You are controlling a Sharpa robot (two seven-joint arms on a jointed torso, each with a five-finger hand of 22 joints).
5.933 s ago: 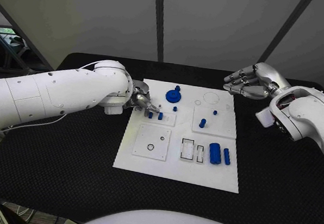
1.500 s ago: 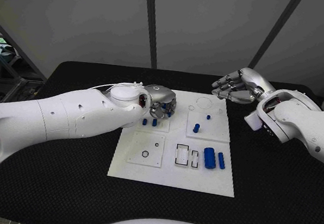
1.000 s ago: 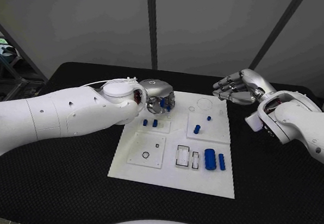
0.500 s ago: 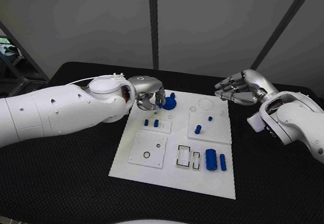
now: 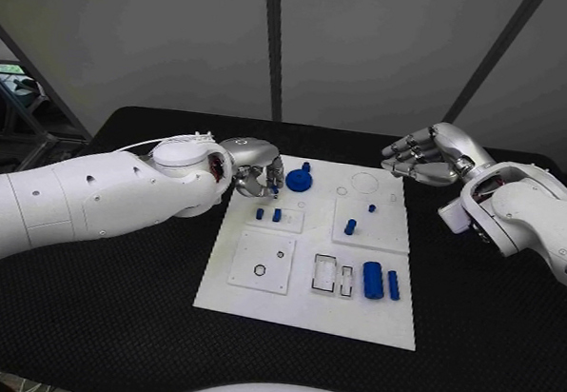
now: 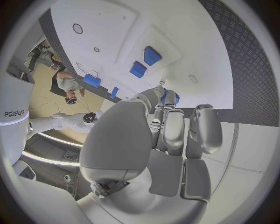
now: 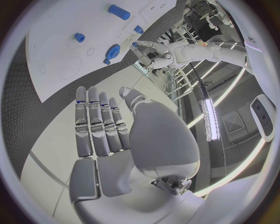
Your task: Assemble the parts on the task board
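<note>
The white task board (image 5: 306, 299) lies in the middle of the black table. A blue round part with a knob (image 5: 300, 179) sits at its far left corner. My left hand (image 5: 259, 169) is right beside it, fingers curled. In the left wrist view the blue round part (image 6: 169, 97) shows between the thumb and the fingertips (image 6: 165, 103). My right hand (image 5: 426, 155) hovers over the board's far right corner, fingers curled in with nothing in them. The right wrist view shows the task board (image 7: 58, 42) and the blue round part (image 7: 112, 50) beyond my right hand's fingers (image 7: 99, 123).
Two short blue pegs (image 5: 269, 214) stand in a small plate near the left hand. A blue peg (image 5: 349, 227) and a tiny one (image 5: 372, 207) stand further right. Two blue cylinders (image 5: 382, 281) lie beside two rectangular slots (image 5: 334, 275). A plate with a hole (image 5: 260, 270) lies nearer.
The left hand has moved from over the two pegs toward the far left corner and now sits just left of the blue round part. The right hand has stayed in place.
</note>
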